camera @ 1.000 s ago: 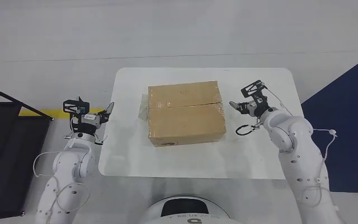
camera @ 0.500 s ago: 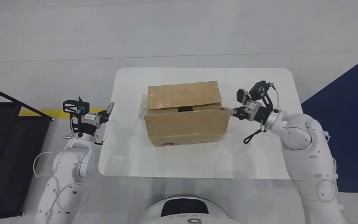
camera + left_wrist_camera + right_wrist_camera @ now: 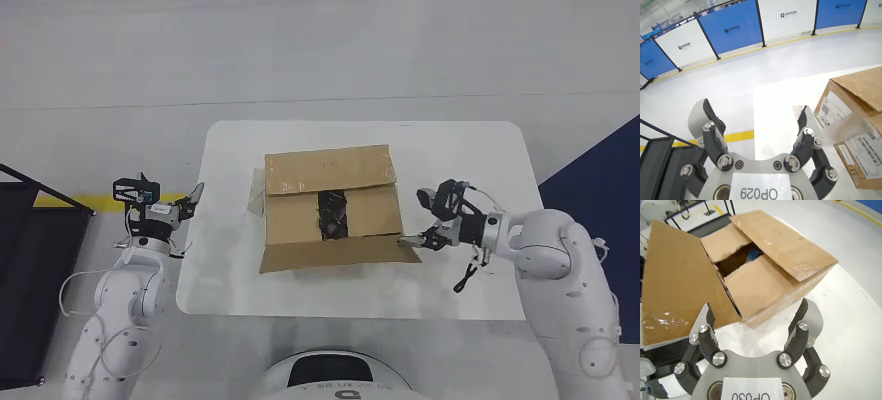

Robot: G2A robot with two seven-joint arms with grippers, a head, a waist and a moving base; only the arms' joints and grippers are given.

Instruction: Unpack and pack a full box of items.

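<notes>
Box flap now outward (barcode labels)

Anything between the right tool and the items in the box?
Yes. Two inner flaps lie across the opening, leaving a middle gap; the far outer flap is shut. The right tool is open beside the box.

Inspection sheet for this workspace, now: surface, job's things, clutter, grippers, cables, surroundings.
Surface: white table, box standing at its middle.
Job's things: cardboard box; near flap folded out, far flap down, inner flaps down with a gap showing dark contents; labels on the side facing the left gripper.
Clutter: nothing seen.
Grippers: left gripper at the table's left edge, jaws open, holding nothing; right gripper beside the near flap's corner, jaws open.
Cables: black cable looping under the right wrist.
Surroundings: fence panels, yellow floor line, black rack.
</notes>
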